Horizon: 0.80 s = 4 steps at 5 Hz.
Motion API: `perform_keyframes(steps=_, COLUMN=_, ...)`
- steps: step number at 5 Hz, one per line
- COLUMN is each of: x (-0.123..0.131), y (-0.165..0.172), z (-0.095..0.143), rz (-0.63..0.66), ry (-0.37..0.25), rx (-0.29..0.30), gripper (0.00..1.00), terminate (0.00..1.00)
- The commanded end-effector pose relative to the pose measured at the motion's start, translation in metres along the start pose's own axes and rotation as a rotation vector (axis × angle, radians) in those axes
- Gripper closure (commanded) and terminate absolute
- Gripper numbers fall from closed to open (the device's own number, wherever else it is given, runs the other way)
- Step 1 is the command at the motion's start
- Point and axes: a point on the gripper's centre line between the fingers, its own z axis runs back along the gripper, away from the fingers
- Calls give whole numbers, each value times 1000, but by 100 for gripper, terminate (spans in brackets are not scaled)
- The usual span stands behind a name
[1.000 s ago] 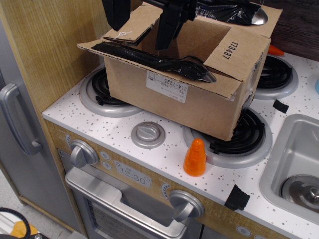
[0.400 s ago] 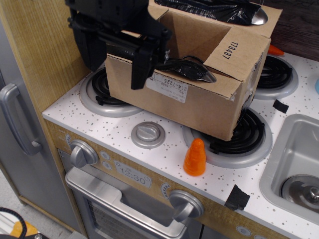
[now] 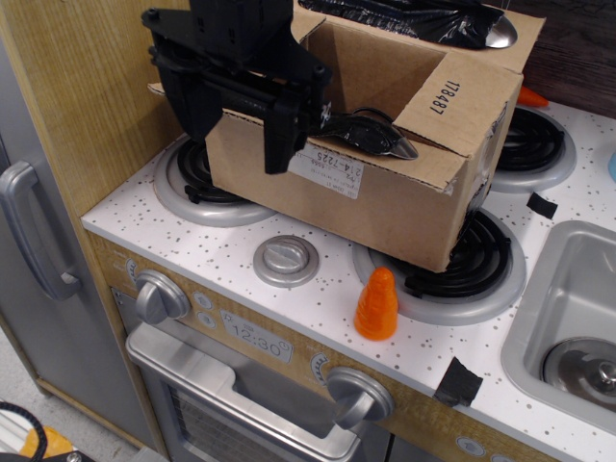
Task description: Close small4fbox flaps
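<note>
On the white speckled toy stove top (image 3: 231, 252) stands the brown corrugated cardboard box (image 3: 385, 183), resting across the black ribbed burners (image 3: 472, 260). Its long side carries a white printed label (image 3: 327, 173), and the handwritten number 178487 is on the flap at about 2 o'clock from the label. At 6 o'clock from the box a small orange cone (image 3: 376, 304) stands upright on the counter, just beside the front right burner. A round grey knob disc (image 3: 285, 260) lies at 7 o'clock from the box. A steel sink basin (image 3: 539, 318) is at 4 o'clock, near the right edge. Short strips of black tape (image 3: 458, 382) stick to the counter front. A wooden wall panel (image 3: 87, 87) closes the left side.

The black robot gripper (image 3: 238, 130) covers the left end of the box, at about 10 to 11 o'clock from the label. Its two fingers (image 3: 283, 130) hang down spread apart, one before the box front wall, the other near the left corner. They pinch nothing that I can see; if they touch the cardboard I cannot tell.

The cardboard flaps (image 3: 462, 96) are open, with glossy black tape (image 3: 371, 135) hanging on the front edge. The box inside is open to above.
</note>
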Motion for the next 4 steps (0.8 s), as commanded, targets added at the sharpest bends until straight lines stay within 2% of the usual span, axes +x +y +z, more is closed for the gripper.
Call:
perform_keyframes(steps=1, x=23, y=1, z=-10, rz=-30, ry=-35, rx=-48, gripper=0, terminate=0)
perform_keyframes(steps=3, x=49, y=-5, z=-4, rz=-66, ry=-49, rx=-44, gripper=0, terminate=0)
perform_keyframes(steps=4, x=62, y=-10, z=11, rz=-92, ry=-65, rx=-1, gripper=0, terminate=0)
